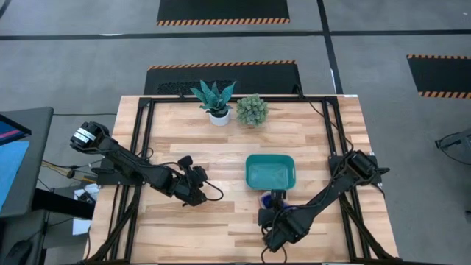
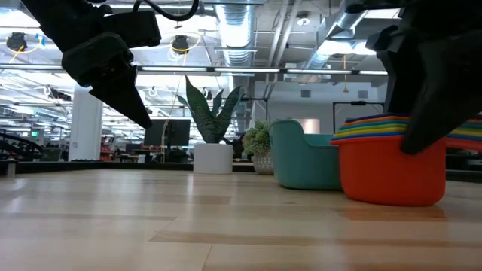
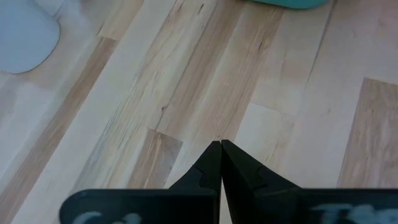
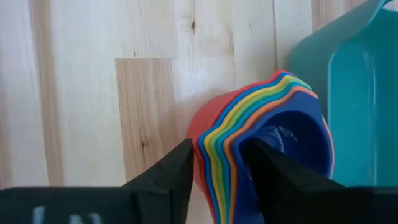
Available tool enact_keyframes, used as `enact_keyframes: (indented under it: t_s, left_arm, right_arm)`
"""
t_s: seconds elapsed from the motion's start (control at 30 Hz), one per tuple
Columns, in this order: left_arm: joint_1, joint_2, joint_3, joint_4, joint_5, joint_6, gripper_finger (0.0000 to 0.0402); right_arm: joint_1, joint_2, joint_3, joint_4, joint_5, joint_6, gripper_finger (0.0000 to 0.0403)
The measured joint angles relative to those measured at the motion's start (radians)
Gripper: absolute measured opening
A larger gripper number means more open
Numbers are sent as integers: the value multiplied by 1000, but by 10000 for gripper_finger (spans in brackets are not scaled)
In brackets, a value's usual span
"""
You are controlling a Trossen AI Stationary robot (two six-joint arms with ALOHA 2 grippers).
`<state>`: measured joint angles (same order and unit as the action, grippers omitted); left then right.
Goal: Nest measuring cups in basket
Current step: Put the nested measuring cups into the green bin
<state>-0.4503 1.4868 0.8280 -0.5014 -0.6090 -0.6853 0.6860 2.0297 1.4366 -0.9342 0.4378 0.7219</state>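
The measuring cups (image 4: 267, 146) are already stacked one inside another, red on the outside, then yellow, green and blues toward the middle. The stack sits on the wooden table (image 1: 184, 140), outside the basket (image 1: 270, 171) and just beside its near wall; from table height the red outer cup (image 2: 392, 169) stands in front of the teal wall (image 2: 305, 154), very close to it, though I cannot tell if they touch.

The right gripper (image 4: 217, 165) is down at the stack. One finger (image 4: 165, 171) is outside the red cup's wall, and the other is inside, over the rims of the inner cups, so the stacked walls on that side lie between the two. The jaws stand partly open around those walls; whether they are actually pinching the plastic I cannot tell. The stack still rests on the table.

The left gripper (image 3: 221, 149) hangs above bare wood to the left of the basket, well apart from the cups, its fingers pressed together and holding nothing.

Two potted plants (image 1: 232, 107) stand at the far edge of the table.
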Motion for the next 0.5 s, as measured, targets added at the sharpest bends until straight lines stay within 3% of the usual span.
enact_keyframes:
  t_s: [0.27, 0.5]
  left_arm:
    - [0, 0, 0, 0, 0, 0, 0]
    - [-2, 0, 0, -1, 1, 0, 0]
  right_arm:
    - [2, 0, 0, 5, -7, 10, 116]
    - [2, 0, -1, 5, -8, 11, 110]
